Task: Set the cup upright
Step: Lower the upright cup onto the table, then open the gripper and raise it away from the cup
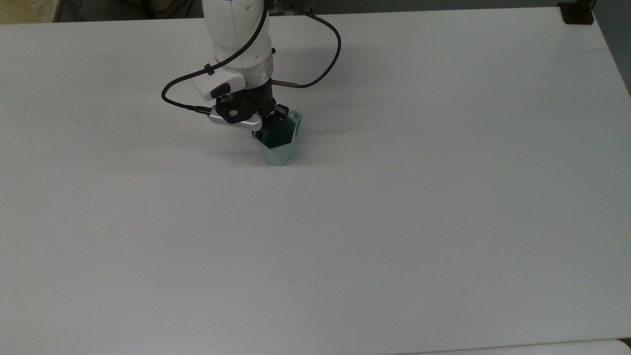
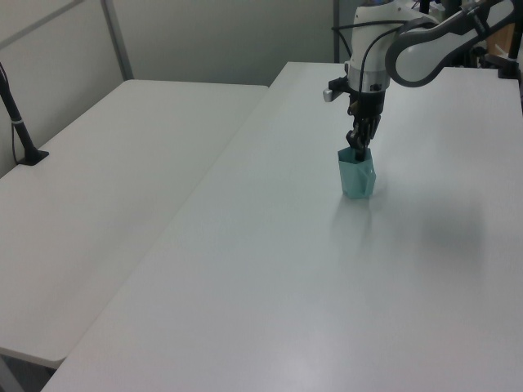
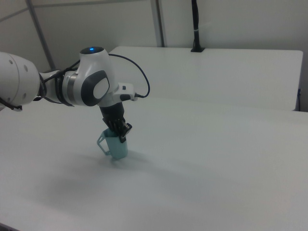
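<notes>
The pale teal faceted cup [image 1: 279, 147] [image 2: 358, 175] [image 3: 117, 147] stands upright, mouth up, with its narrow base down on the white table [image 1: 394, 197]. Its small angular handle [image 3: 102, 141] sticks out toward the right view's left. My gripper [image 1: 270, 124] [image 2: 358, 147] [image 3: 120, 135] comes straight down from above and is shut on the cup's rim, one finger inside the dark teal mouth and one outside. In the left view the cup's base appears to rest on the table surface.
A black cable [image 1: 325, 59] loops from the wrist over the table behind the cup. A second white table [image 2: 106, 204] stands beside this one at the left view's left. A black mount [image 1: 577, 12] sits at the top view's far right corner.
</notes>
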Motion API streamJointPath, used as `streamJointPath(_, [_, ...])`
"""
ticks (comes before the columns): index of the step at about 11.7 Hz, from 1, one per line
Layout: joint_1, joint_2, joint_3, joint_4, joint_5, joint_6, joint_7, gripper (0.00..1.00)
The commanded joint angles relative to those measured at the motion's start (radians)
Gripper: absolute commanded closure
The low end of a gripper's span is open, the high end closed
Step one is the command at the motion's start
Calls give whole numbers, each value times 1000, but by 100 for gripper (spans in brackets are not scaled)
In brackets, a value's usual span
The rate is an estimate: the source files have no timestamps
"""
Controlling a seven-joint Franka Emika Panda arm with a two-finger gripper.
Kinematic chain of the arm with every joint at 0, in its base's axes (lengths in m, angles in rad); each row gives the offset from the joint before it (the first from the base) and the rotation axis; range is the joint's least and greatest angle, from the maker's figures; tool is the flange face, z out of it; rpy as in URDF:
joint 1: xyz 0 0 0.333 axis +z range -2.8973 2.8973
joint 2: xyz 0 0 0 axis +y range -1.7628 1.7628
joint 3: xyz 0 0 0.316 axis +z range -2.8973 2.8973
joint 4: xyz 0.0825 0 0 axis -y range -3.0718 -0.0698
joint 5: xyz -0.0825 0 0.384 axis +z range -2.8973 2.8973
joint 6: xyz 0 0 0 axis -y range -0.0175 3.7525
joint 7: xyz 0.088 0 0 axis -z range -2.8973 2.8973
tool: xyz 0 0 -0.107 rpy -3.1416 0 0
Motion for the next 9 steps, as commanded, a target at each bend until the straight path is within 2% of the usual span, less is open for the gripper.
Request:
streamJointPath(1, [1, -12, 2, 3, 51, 8, 4, 14])
streamJointPath(2, [4, -18, 2, 7, 50, 4, 4, 0])
streamJointPath(5, [1, -51, 0, 54, 38, -135, -8, 0])
streamJointPath(7, [-2, -87, 0, 95, 38, -257, -81, 0])
streamJointPath(9, [-9, -130, -13, 129, 47, -283, -68, 0])
